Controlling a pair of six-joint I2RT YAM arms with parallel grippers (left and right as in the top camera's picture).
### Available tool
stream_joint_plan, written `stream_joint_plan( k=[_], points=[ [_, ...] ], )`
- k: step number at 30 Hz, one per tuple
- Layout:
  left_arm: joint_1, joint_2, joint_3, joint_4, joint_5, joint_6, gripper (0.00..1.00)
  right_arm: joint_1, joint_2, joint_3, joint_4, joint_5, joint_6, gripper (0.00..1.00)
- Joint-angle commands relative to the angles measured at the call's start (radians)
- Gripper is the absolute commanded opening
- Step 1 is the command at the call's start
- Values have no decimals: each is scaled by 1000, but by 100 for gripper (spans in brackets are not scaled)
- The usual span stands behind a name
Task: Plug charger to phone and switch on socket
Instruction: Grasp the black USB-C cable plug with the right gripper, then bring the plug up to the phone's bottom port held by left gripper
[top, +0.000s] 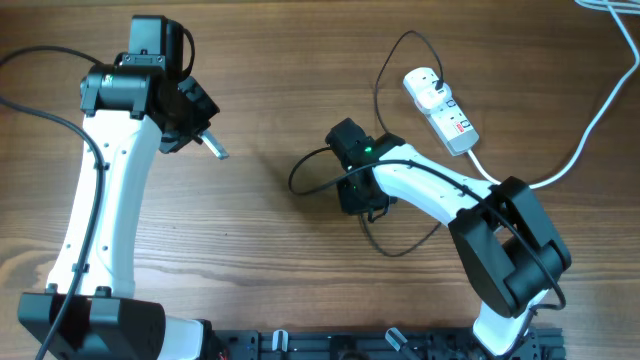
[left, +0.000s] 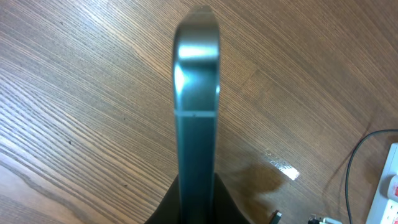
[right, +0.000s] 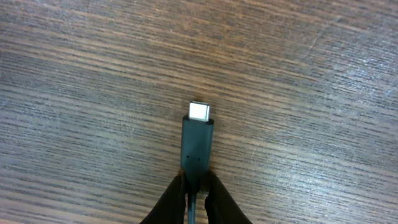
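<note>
Charger (right: 198, 146) between right pincer's fingers, still closing on black housing, metal tip left clear out front, presumably for insertion. Phone (left: 196, 118) clamped edge-on in left pincer (left: 196, 204), held clear of desk (left: 74, 93), likely to present port toward right arm; well apart from charger tip. Screen and port out of sight, only thin side showing. Farther back, socket (top: 445, 108) flat on desk, adapter (top: 425, 85) plugged in. Switch position too small to read. White cord (top: 600, 120) cut off at frame edge.

Brown table (top: 270, 100) — wood-grained
</note>
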Motion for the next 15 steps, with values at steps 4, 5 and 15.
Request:
stream_joint_plan(
  k=[4, 5, 15],
  points=[
    [6, 0, 8, 7, -13, -18, 4, 10, 17, -23, -4, -21, 21, 9],
    [6, 0, 8, 7, -13, -18, 4, 10, 17, -23, -1, -21, 21, 8],
    [6, 0, 8, 48, 80, 27, 4, 8, 7, 48, 2, -21, 18, 4]
  ],
)
